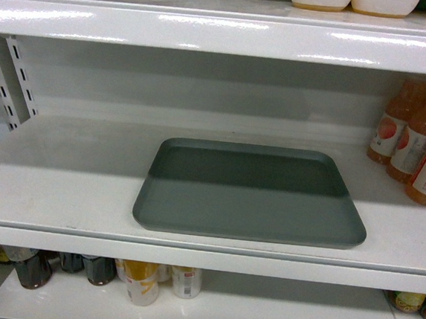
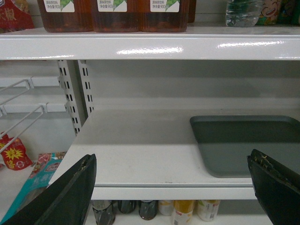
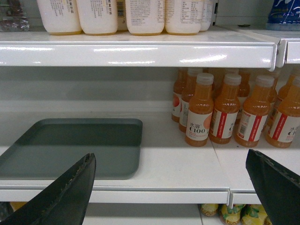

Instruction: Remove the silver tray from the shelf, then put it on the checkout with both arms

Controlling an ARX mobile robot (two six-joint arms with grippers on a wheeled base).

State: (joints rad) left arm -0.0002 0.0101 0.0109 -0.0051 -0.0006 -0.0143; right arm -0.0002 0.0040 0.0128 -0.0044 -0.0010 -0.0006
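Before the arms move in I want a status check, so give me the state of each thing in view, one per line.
Grey-green flat rectangular tray: lying flat on glossy white shelf board, empty, untouched.
Left gripper: open, holding nothing.
Right gripper: open, holding nothing.
Orange juice bottles: upright, capped, right of tray.

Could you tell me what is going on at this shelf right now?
Nothing is being held yet. The grey-green tray lies flat on the shelf, beside orange juice bottles. The left gripper and the right gripper are both open, short of the shelf's front edge, aimed at the tray's two ends.
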